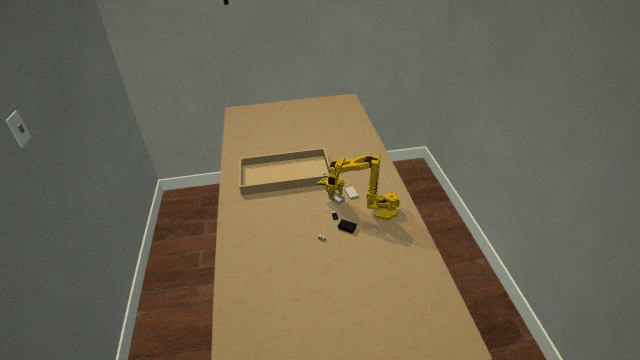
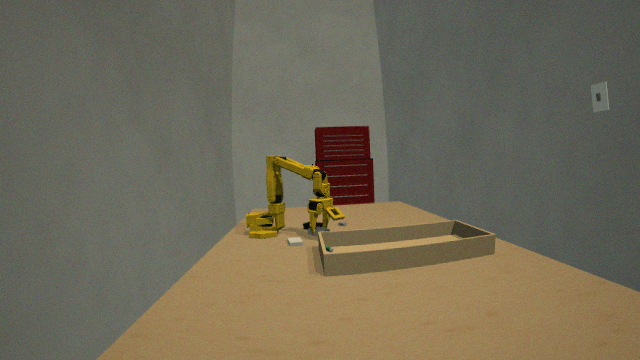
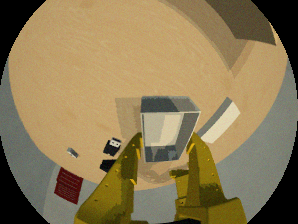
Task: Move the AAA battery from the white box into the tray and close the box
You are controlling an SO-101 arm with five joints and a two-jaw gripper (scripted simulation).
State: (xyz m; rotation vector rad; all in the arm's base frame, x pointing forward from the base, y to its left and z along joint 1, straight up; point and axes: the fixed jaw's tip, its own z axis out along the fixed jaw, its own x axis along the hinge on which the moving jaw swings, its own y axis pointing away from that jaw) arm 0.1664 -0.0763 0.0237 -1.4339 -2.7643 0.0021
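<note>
The small green-tipped AAA battery (image 2: pixel 329 248) looks to be lying already inside the shallow tan open tray (image 1: pixel 280 188), tucked into the corner nearest the arm; it is tiny, so treat that as likely rather than certain.

Just outside that corner, your yellow gripper (image 1: pixel 335 191) points down with its fingers pinched on the small white open-topped box base (image 3: pixel 165 132). In the wrist view the base's open side faces the camera and nothing shows inside it. It hangs low at the table; you cannot tell whether it touches.

What matters for you now is the flat white lid (image 1: pixel 352 192). It lies on the table just beside the held base, on the side toward the arm's foot and away from the tray, apart from the base. In the wrist view it shows to the right of the fingers, its long edge running on a slant.

My judgement: set the base down level first, then reach that short way back for the lid.
</note>
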